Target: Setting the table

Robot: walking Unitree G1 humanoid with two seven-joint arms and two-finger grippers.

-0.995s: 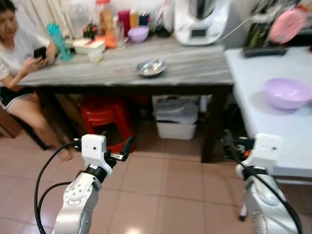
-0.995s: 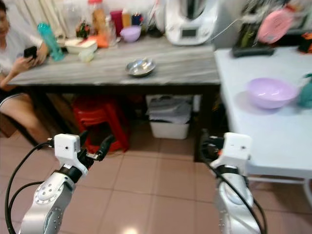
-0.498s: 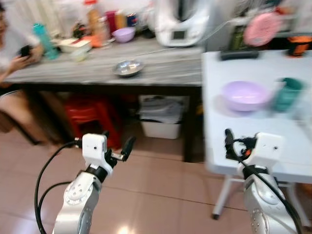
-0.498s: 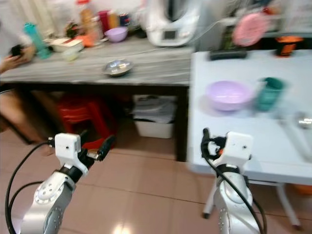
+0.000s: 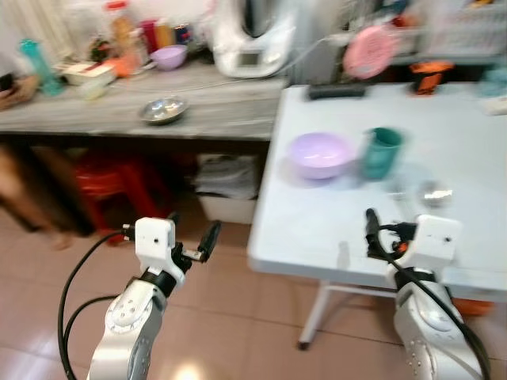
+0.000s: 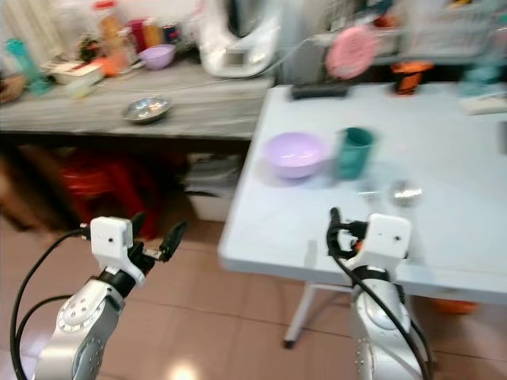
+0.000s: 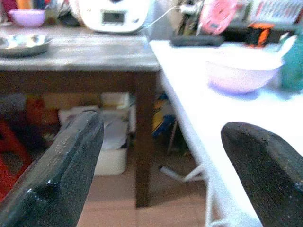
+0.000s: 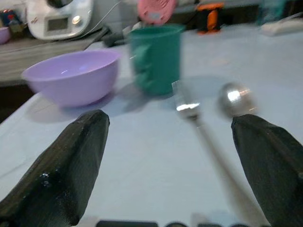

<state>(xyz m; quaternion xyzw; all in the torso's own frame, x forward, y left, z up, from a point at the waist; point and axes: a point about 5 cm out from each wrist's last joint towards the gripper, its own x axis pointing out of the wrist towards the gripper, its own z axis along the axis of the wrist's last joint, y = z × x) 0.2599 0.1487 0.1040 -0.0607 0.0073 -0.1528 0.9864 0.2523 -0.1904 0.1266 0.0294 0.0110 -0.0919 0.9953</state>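
Observation:
On the white table (image 5: 333, 226) stand a purple bowl (image 5: 319, 153) and a teal cup (image 5: 382, 153) side by side. A metal spoon (image 5: 434, 192) lies just right of the cup, and a second metal utensil (image 8: 187, 104) lies in front of it. My right gripper (image 5: 372, 233) hovers open over the table's near edge, facing the bowl and cup with nothing between its fingers (image 8: 61, 170). My left gripper (image 5: 192, 237) is open and empty above the floor, to the left of the table, level with its edge.
A grey wooden table (image 5: 95, 131) at the left carries a steel bowl (image 5: 162, 109), a white appliance (image 5: 245, 39), a small purple bowl (image 5: 168, 55) and bottles. A red stool (image 5: 111, 178) and a white bin (image 5: 226, 186) sit under it. A person's hand (image 5: 12, 85) shows at the far left.
The camera has swung to the right: the white table now sits in the middle, and the teal cup and spoon have come into view. Both grippers keep the same open pose.

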